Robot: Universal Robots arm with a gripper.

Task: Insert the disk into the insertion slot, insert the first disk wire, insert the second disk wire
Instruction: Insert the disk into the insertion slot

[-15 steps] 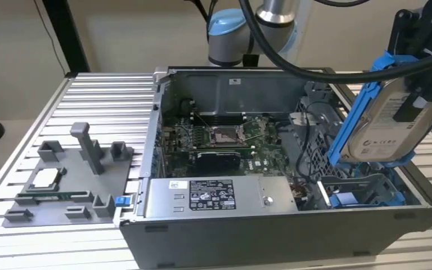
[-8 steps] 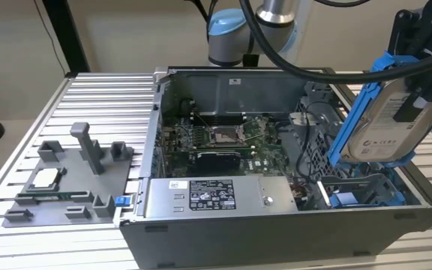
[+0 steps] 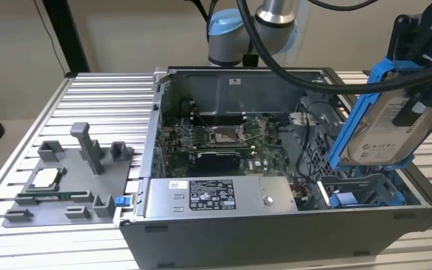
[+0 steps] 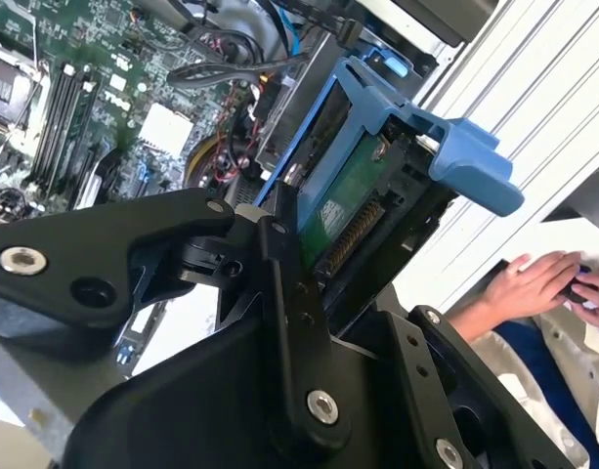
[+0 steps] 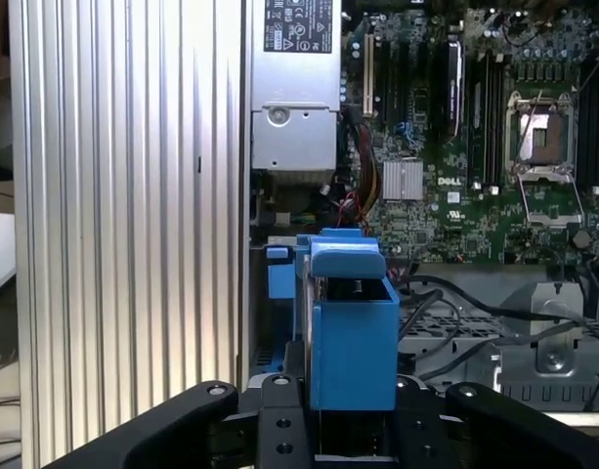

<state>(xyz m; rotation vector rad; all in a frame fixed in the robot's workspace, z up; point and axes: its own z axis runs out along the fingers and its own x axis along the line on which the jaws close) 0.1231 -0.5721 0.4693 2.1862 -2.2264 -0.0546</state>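
One disk, framed in blue, is held tilted in the air, pinched between the black fingers, just above the insertion slot at the exterior view's right end of the open computer case. It is not yet inserted. A grey power-supply box is seen beside the slot, and the case is set on the ribbed table.

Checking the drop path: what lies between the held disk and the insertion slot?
Nothing: in the exterior view the disk, clamped in the gripper, hangs tilted above the insertion slot, and the stretch between looks bare.
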